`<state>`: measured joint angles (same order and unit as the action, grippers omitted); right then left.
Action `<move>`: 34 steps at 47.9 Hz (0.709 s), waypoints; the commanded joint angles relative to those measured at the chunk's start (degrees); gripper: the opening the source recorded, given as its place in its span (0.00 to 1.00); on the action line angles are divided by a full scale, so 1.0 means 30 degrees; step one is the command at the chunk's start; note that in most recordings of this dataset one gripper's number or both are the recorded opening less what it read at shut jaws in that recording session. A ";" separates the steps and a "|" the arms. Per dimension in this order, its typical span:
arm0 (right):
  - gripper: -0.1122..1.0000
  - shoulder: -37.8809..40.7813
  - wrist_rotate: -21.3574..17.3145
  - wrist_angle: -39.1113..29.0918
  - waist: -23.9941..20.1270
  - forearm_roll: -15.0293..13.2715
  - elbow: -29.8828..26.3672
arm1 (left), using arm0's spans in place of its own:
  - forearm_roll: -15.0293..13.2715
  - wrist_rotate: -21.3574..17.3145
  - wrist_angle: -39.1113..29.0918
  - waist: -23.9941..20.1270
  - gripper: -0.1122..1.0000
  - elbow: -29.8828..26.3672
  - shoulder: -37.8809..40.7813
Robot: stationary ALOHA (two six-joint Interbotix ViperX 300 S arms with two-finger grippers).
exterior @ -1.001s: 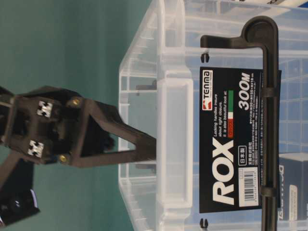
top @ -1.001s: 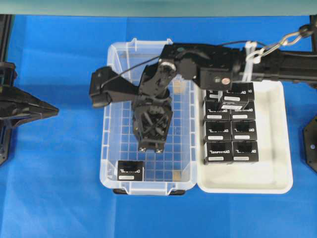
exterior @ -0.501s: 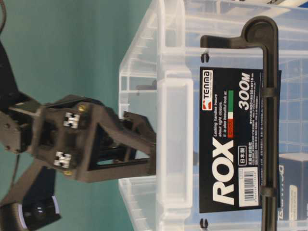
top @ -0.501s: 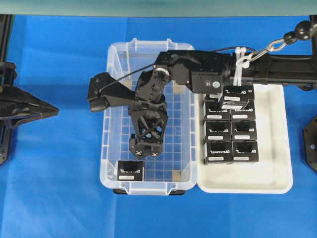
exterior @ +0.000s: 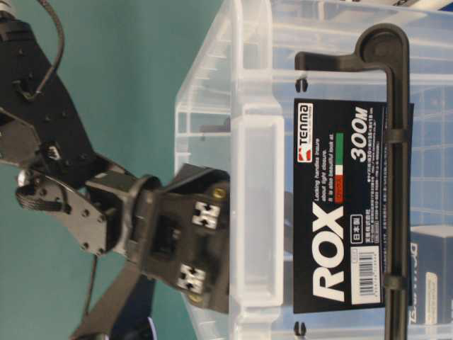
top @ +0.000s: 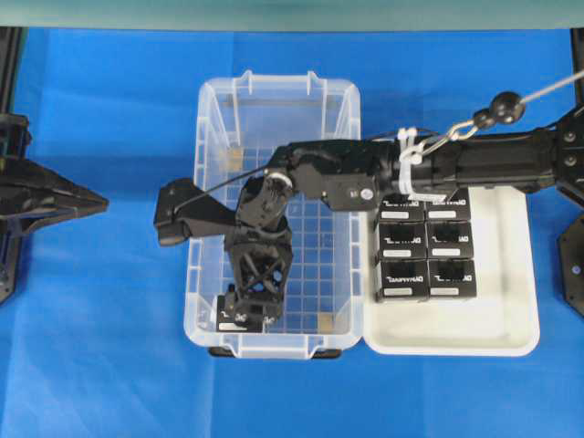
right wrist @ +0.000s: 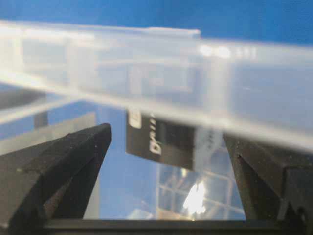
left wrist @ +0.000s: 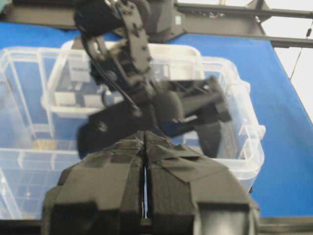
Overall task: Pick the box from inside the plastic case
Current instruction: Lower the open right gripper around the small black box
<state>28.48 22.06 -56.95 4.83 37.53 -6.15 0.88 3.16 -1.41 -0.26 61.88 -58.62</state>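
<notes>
While the plastic case [top: 274,219] sits at the middle of the blue bench [top: 100,347], its clear walls and grid-patterned floor hold one box [top: 230,319], a small black carton lying at the case's 7 o'clock corner, close to the near wall and almost covered from above. Just beside the case at 3 o'clock, edge against edge, lies a shallow white tray [top: 502,310] with more black cartons [top: 427,255] packed in rows along its left side, from the far end to well past the middle, pale lettering and white label strips facing up; only its near end and right side are bare. A black label reading ROX 300M [exterior: 340,212] is stuck on the case's end wall in the table-level view. The right arm [top: 474,164] reaches in from 3 o'clock, crosses over the tray's far end and bends down into the case, wrist pitched steeply so that the right hand [top: 245,315] points toward 6 o'clock, directly over the box. In the right wrist view its two fingers [right wrist: 58,161] stand wide apart, the box [right wrist: 161,139] showing between them and a little ahead, with the blurred case rim crossing the frame; nothing is gripped. The left hand [top: 96,203] hangs at 9 o'clock, well apart from the case, over the bench, its fingers [left wrist: 112,171] pressed together with only a thin seam between them.
</notes>
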 commanded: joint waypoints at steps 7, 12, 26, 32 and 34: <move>1.00 0.0293 0.0117 0.2227 0.0029 0.0205 0.0791 | 0.0029 0.0000 -0.0176 0.0000 0.06 -0.0498 0.0059; 1.00 0.0205 0.0117 0.2783 0.0352 -0.0029 0.1230 | 0.0029 0.0000 -0.0264 0.0029 0.06 -0.0498 0.0029; 1.00 0.0059 0.0176 0.2783 0.1201 -0.1172 0.1523 | 0.0029 -0.0059 -0.0264 0.0000 0.06 -0.0498 -0.0029; 1.00 0.0059 0.0234 0.2900 0.1348 -0.1816 0.1494 | 0.0029 -0.0059 -0.0293 0.0000 0.06 -0.0498 -0.0029; 1.00 0.0059 0.0176 0.2871 0.1436 -0.2021 0.1465 | 0.0029 -0.0059 -0.0293 0.0000 0.06 -0.0469 -0.0029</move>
<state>28.39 22.32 -48.60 8.44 32.87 -1.67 0.88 2.99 -2.46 -0.26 61.96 -58.97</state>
